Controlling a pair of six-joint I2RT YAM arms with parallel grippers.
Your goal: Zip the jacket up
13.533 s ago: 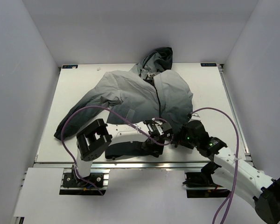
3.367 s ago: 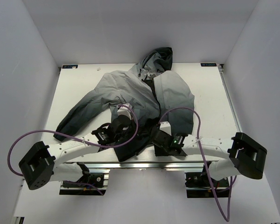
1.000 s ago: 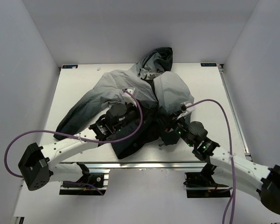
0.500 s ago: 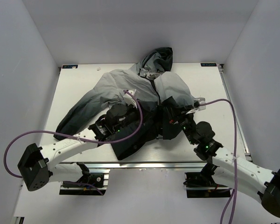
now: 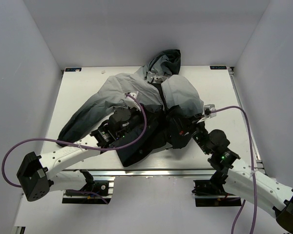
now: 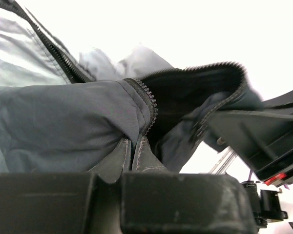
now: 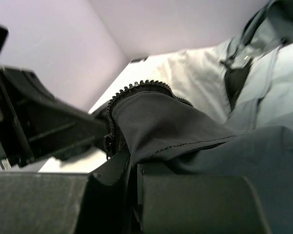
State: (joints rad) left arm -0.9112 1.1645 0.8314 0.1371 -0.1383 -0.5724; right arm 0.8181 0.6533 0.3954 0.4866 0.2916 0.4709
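The jacket (image 5: 132,90) lies on the white table (image 5: 219,97), hood at the far side, left sleeve stretched toward the near left. Its dark lower front is bunched up between the arms. My left gripper (image 5: 145,122) is shut on the dark fabric beside the zipper teeth (image 6: 147,100), pinched between its fingertips (image 6: 118,155). My right gripper (image 5: 178,126) is shut on the other dark front edge, just below its row of teeth (image 7: 136,85). A small zipper slider (image 7: 109,142) hangs beside the right finger. The two held edges sit close together but apart.
Grey-white walls enclose the table on three sides. A metal rail (image 5: 146,172) runs along the near edge. Purple cables (image 5: 19,146) loop from both arms, the left one swinging out over the near left. The other arm's black body (image 7: 39,131) fills the right wrist view's left.
My right gripper holds its jacket edge beside the left gripper. The left arm shifted slightly, still holding its fabric.
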